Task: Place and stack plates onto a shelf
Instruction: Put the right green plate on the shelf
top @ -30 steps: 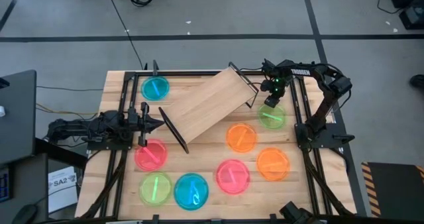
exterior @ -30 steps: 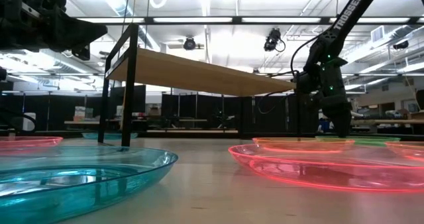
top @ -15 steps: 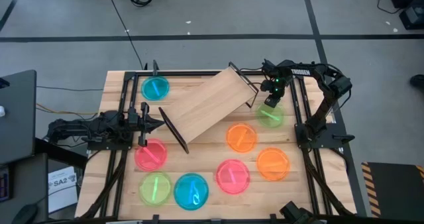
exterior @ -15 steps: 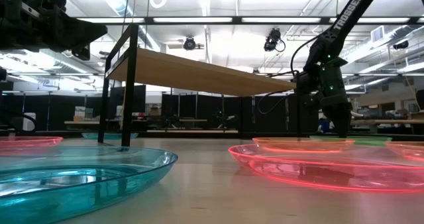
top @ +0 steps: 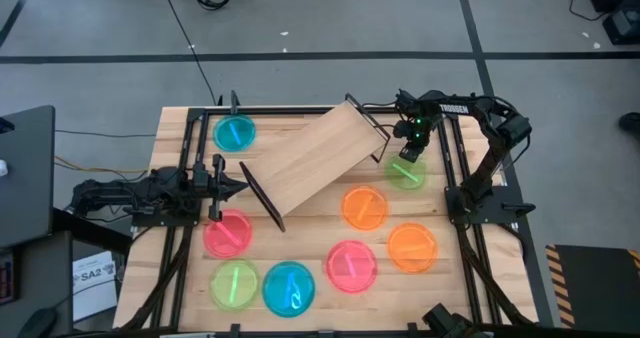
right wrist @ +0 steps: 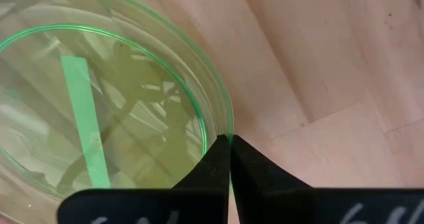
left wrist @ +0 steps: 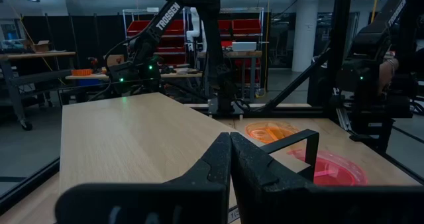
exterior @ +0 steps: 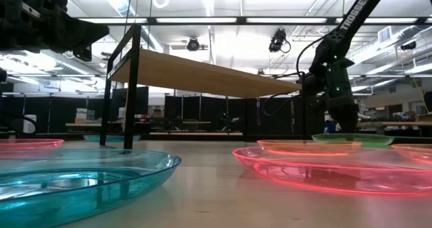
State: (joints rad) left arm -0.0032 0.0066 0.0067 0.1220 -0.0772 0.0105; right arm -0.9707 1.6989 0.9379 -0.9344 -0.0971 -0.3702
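Observation:
The shelf (top: pixel 310 163), a light wooden board on black wire legs, stands slantwise across the table's middle. Several translucent plates lie flat on the tabletop: a blue one (top: pixel 235 133) far left, pink (top: pixel 228 233), green (top: pixel 234 283), blue (top: pixel 289 286), pink (top: pixel 352 266), and two orange ones (top: pixel 364 207) (top: pixel 411 246). My right gripper (top: pixel 409 154) is shut on another green plate (top: pixel 407 173) just right of the shelf. My left gripper (top: pixel 240 186) is shut and hovers at the shelf's left end (left wrist: pixel 132 138), touching nothing. My right gripper pinches the green plate's rim (right wrist: pixel 227 121) at its far edge between the two fingers, coming from above and pointing down. The plate (exterior: pixel 352 139) is raised a little off the table and hangs nearly level beside the fingers.
The table's black frame rails (top: pixel 455 168) run along the left and right sides beside both arm bases. The shelf's top (exterior: pixel 202 73) is bare. The slatted tabletop (top: pixel 300 223) shows bare between the shelf and the near row of plates.
My right gripper has closed without rising. The green plate, flat on the table a second ago, has come up off it and shifted a little toward the far edge. The left arm has kept still.

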